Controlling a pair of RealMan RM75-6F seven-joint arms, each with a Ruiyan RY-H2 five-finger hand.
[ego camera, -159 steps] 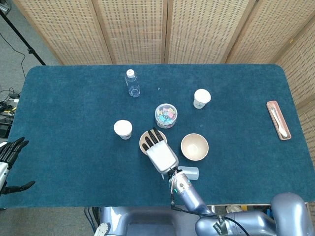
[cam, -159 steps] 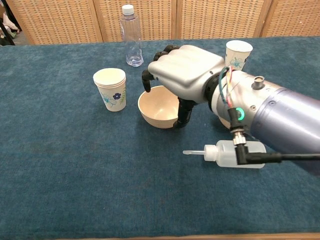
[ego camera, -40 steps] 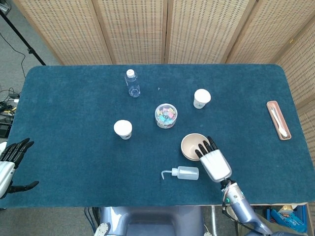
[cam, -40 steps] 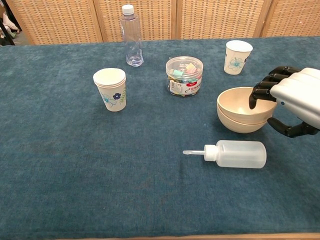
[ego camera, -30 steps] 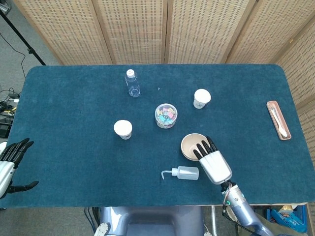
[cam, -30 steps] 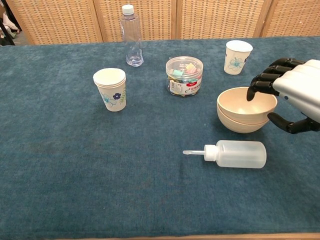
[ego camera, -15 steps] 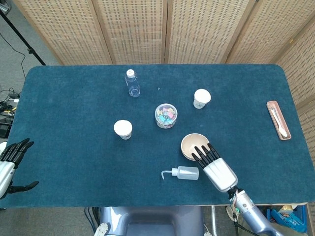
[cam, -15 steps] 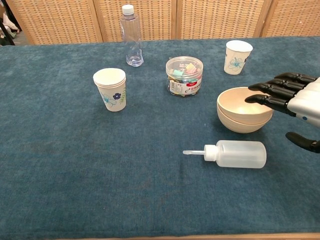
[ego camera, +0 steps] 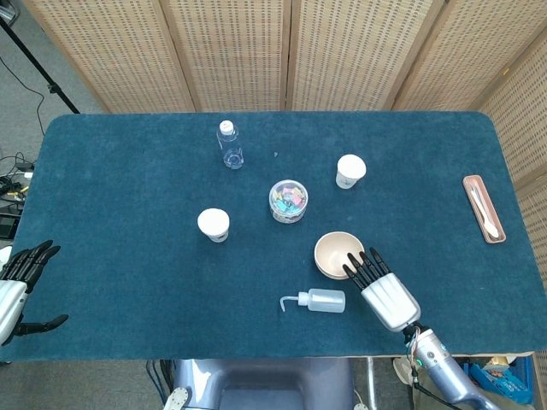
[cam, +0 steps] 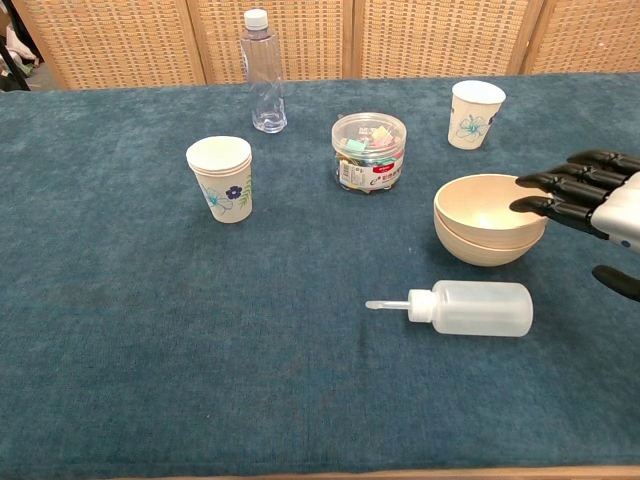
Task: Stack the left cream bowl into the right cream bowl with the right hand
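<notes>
The two cream bowls [cam: 489, 222] already sit nested, one inside the other, on the blue table [ego camera: 128, 213] — in the chest view a double rim shows along the side, so the stacking itself looks done. Seen from the head camera, the stack [ego camera: 338, 254] lies at about 10 o'clock from the right hand [ego camera: 386, 290], which hangs released beside it with nothing in its grasp; its fingers [cam: 562, 192] are straight and spread, their tips just over the bowls' right rim and, as far as the chest view shows, not touching it. The hand's long axis runs from 4 o'clock at the wrist to 10 o'clock at the fingertips, pointing at the bowls, so any withdrawal would go back along that same line toward the table's near edge. The left hand [ego camera: 21, 278] is open and empty too, well apart at the far left edge of the table, so the right hand is much the nearer. A squeeze bottle [cam: 468, 307] lies on its side at about 6 o'clock from the bowls, nozzle pointing to 9 o'clock — a thing to avoid brushing. As for writing, the paper cups [cam: 222, 178] carry a floral print and the clear jar [cam: 369, 151] has a label, but no word on either can be read.
</notes>
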